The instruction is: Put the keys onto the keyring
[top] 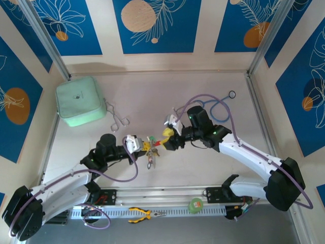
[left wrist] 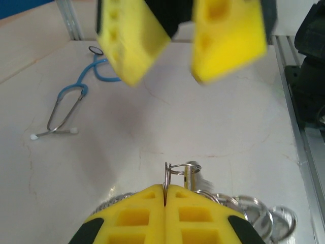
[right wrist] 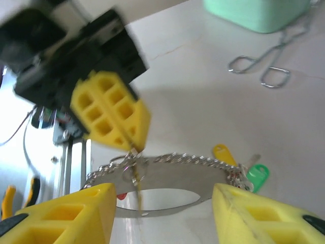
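L arm's left gripper [left wrist: 165,201] is clamped tight, fingers flush w/ no gap, pinching the keyring [right wrist: 177,158] at a small wire loop that pokes up just past the fingertips. Likely reason: the hold lifts that end of the chain off the table [top: 203,81] & fixes it so the other arm gets a steady target. Rest of the keyring droops from the pinch in a shallow arc toward the keys [right wrist: 223,151]. Yellow & green tags show at its far end, low near the table; whether they rest on it can't be told. In top view the bunch sits just below & between the two grippers

Right gripper [right wrist: 162,208] is wide, fingers well apart, nothing between them. It faces the left gripper head-on, v. near, jaws either side of the chain's line. Prob. lined up that way to come in on a key or the ring end, but which one can't be told

Off to the side, not involved: forceps [top: 117,121] just beside green pouch [top: 80,100] at far left, stethoscope [top: 216,107] behind the right arm

Stage, as a guess: keys look bunched at the chain, but whether each is threaded is too small to tell. Next move needs fine alignment; main risk is the thin chain swinging or slipping from the pinch when touched
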### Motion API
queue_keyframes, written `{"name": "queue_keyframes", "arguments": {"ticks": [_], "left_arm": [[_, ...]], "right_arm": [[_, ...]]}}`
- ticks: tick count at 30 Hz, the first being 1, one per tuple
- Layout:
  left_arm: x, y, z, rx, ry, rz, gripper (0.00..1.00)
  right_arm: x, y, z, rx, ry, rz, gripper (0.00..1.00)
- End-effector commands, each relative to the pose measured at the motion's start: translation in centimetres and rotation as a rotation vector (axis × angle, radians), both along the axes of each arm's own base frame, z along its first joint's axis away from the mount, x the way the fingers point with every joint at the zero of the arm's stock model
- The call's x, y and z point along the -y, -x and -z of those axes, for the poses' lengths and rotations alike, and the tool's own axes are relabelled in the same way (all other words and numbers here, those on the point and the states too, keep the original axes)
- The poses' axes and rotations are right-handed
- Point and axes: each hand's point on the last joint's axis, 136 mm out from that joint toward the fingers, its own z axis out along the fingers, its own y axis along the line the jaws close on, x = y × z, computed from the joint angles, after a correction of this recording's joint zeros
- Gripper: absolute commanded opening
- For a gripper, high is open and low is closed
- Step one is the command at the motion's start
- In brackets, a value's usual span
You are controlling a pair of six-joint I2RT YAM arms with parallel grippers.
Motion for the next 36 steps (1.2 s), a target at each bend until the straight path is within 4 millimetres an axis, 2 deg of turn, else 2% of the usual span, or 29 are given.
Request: {"name": "queue_keyframes", "arguments": {"ticks": [1,4,8,13,16,18,22,25,29,36], "left_arm": [[0.4,-0.3,-2.2,0.012,0.066,-0.011,0.00],[0.3,-0.8,-1.8,-0.048,0.047,-0.047,0.00],[0.4,-0.6,-1.3,-0.084,0.044,-0.042,0.00],[0.3,-0.6,-1.4,-0.081,0.051,-0.040,0.00],[0.4,-0.4,-1.3,-0.081,0.052,-0.033,0.00],[0.4,-0.4,-1.4,-0.080,0.053,-0.031,0.00],[0.4,0.0,-1.4,-0.074,0.056,-0.011,0.00],[0.4,0.0,-1.5,-0.073,0.060,-0.010,0.00],[0.4,-0.2,-1.7,-0.090,0.077,-0.031,0.00],[0.3,-0.4,-1.8,-0.123,0.102,-0.046,0.00]], "right_arm": [[-0.9,1.6,0.1,0.112,-0.009,-0.136,0.51],[-1.8,1.8,1.0,0.200,0.046,-0.079,0.53],[-1.9,0.1,2.0,0.359,0.111,0.070,0.54],[-2.3,0.2,2.6,0.400,0.132,0.070,0.50],[-2.6,1.0,1.9,0.390,0.089,0.041,0.48],[-2.4,1.6,0.8,0.394,0.032,0.029,0.48],[-1.1,2.2,-1.4,0.383,-0.068,0.024,0.47],[-0.5,1.6,-0.2,0.405,-0.021,0.046,0.44],[-1.7,1.6,1.9,0.484,0.072,0.012,0.43],[-2.8,0.9,2.3,0.516,0.087,0.041,0.39]]}}
